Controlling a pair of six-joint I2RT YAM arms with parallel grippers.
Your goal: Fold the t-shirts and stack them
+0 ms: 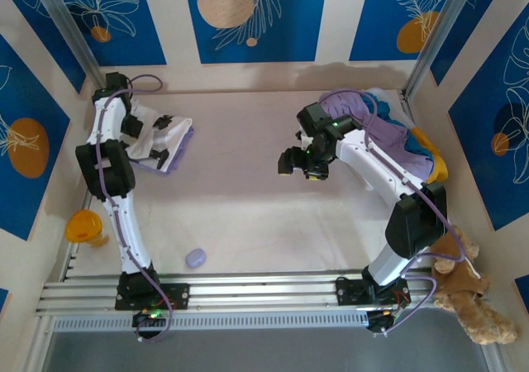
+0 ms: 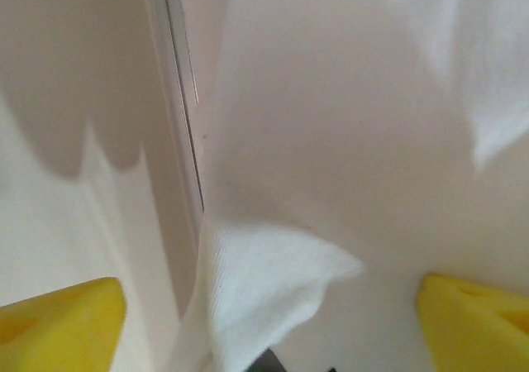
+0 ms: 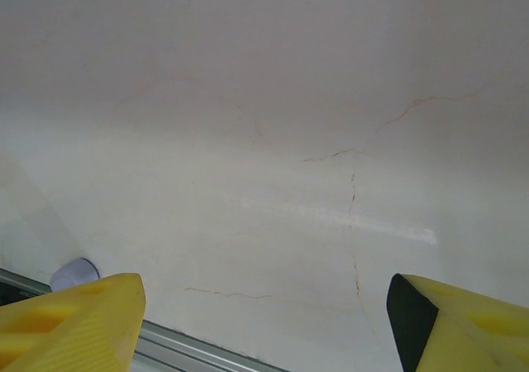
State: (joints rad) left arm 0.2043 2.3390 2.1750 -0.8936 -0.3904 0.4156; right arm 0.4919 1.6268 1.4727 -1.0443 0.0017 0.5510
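We see two arms and two claws. The left arm reaches to the far left corner of the table (image 1: 248, 215), where one folded white shirt (image 1: 177, 132) with black patches lies on one lavender shirt (image 1: 185, 149), so this stack counts two. In the left wrist view the left claw (image 2: 269, 314) is spread wide, its two yellow fingers (image 2: 66, 314) at the bottom corners. A fold of the white cloth lies between them, and neither finger pinches it. A metal strip (image 2: 178, 99) runs up the picture just left of the cloth.

The right arm bends in from the near right, and its claw (image 3: 264, 322) hangs over bare table, right of the middle. It too is spread, with two yellow fingers (image 3: 74, 322) well apart and nothing between them.

At the far right lies one loose heap (image 1: 388, 128) of unfolded shirts. We make out lavender on top, teal (image 1: 413, 139) behind it, and yellow-orange (image 1: 439, 169) at the right edge. A bit of white (image 1: 378, 96) shows at the far end, and we cannot tell how many shirts the heap holds.

One small lavender blob (image 1: 196, 258) sits near the front rail (image 1: 264, 289), left of the middle. One brown bear (image 1: 473, 293) lies off the near right corner. One orange thing (image 1: 84, 226) sits off the left edge.
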